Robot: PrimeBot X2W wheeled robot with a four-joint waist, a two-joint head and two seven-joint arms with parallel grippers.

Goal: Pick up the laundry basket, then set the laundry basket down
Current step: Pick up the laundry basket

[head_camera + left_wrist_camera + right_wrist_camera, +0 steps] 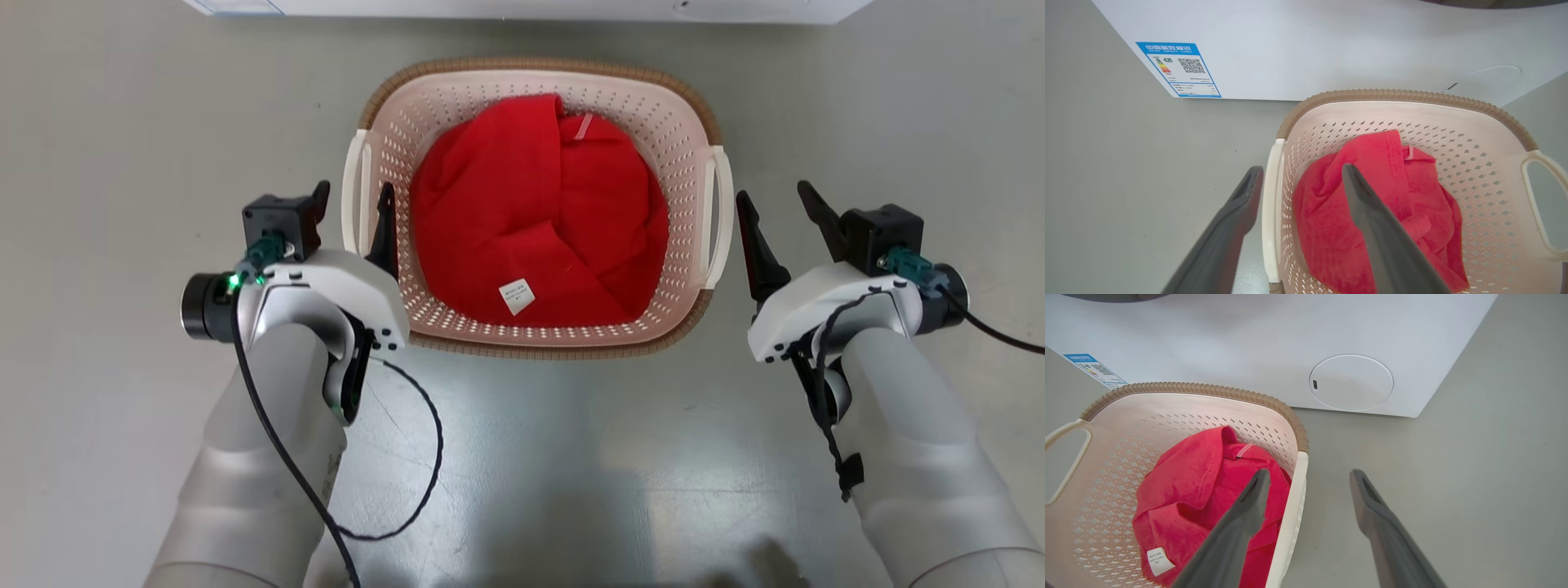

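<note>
The laundry basket (pixel 653 122) stands on the grey floor in front of me, pale pink-cream with a brown rim, and a red garment (pixel 522 212) lies bunched inside it. My left gripper (pixel 353 204) is open astride the white left handle (pixel 357 188), one finger outside it and one inside the basket. In the left wrist view that handle (pixel 1271 196) runs between the fingers. My right gripper (pixel 773 192) is open beside the right handle (pixel 720 212). In the right wrist view the handle (pixel 1292 498) lies between its fingers, which touch nothing.
A white washer (pixel 522 6) stands just behind the basket, with a blue label (pixel 1177 69) and a round cover (pixel 1351 381) low on its front. Bare grey floor spreads left and right of the basket. A black cable (pixel 433 457) loops from my left arm.
</note>
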